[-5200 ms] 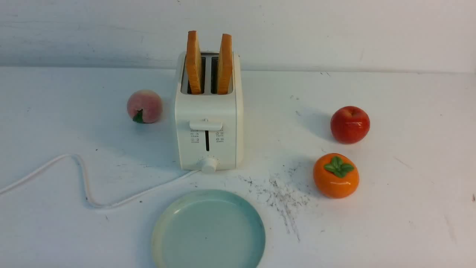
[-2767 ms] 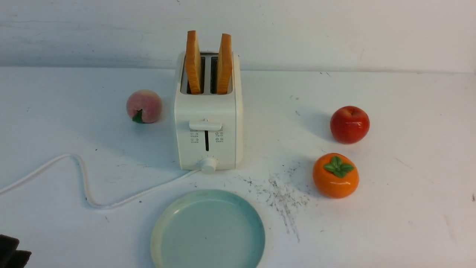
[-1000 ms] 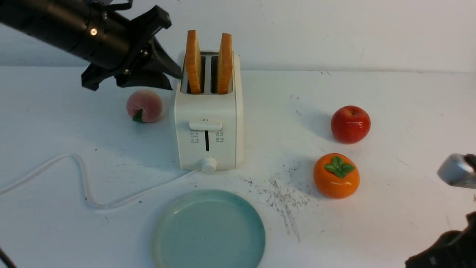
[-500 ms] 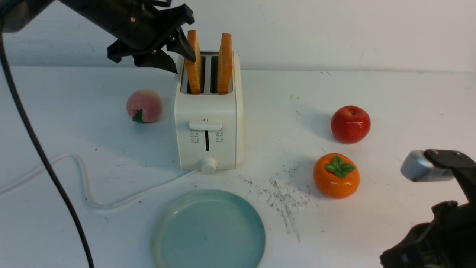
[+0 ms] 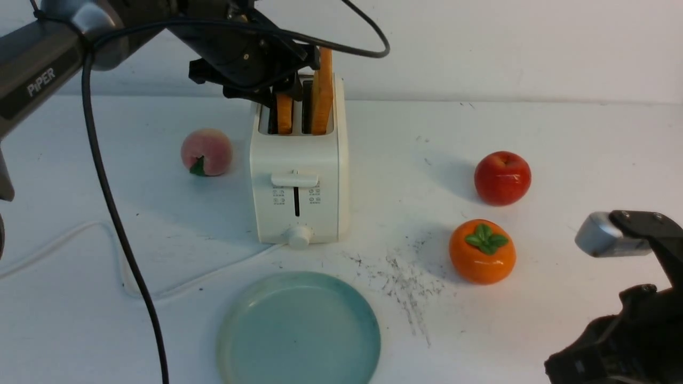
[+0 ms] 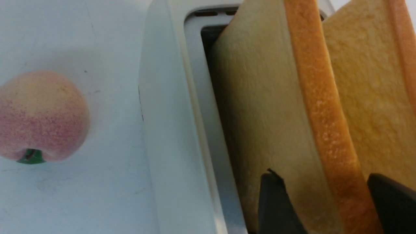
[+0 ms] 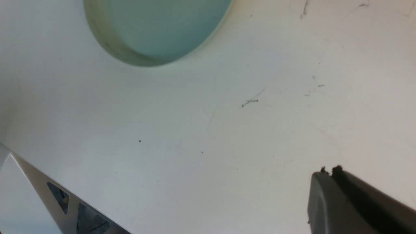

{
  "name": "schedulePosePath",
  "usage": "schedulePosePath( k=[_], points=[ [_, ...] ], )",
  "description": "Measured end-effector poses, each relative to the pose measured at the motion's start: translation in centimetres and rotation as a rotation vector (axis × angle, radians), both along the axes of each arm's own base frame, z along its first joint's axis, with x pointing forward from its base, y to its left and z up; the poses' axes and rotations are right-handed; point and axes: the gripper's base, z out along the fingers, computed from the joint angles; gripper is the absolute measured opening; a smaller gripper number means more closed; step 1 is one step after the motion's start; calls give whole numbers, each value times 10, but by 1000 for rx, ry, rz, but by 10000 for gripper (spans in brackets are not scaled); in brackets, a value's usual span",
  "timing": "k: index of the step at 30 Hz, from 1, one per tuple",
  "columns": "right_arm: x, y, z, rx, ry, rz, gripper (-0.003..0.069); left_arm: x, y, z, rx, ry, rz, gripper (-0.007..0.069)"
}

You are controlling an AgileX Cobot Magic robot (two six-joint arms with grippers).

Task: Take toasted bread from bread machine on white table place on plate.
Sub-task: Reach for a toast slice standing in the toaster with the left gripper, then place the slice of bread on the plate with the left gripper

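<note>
My left arm (image 5: pixel 42 80) is showing the lettering "PiPER" while reaching in from ten o'clock, over the top of the bread machine (image 5: pixel 299 181). My left gripper (image 6: pixel 328 204) is straddling the left slice (image 6: pixel 266 107), jaws parted, one finger on each side and a gap showing past the crust. The right slice (image 5: pixel 324 85) is standing in the neighbouring slot. The plate (image 5: pixel 299 328) is lying at the machine's six o'clock on the white table (image 5: pixel 560 133). My right gripper (image 7: pixel 330 172) is hovering at four o'clock, tips pressed together.
</note>
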Motion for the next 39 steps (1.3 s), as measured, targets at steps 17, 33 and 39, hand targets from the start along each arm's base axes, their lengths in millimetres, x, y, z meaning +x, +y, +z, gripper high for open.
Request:
schedulePosePath(
  k=[17, 33, 39],
  points=[
    [0, 0, 0, 0, 1, 0, 36, -2, 2, 16, -3, -11, 20, 88],
    [0, 0, 0, -2, 1, 1, 54, -209, 55, 230, -86, -331, -127, 88],
    [0, 0, 0, -2, 1, 1, 57, -253, 54, 205, -159, -215, -240, 88]
  ],
)
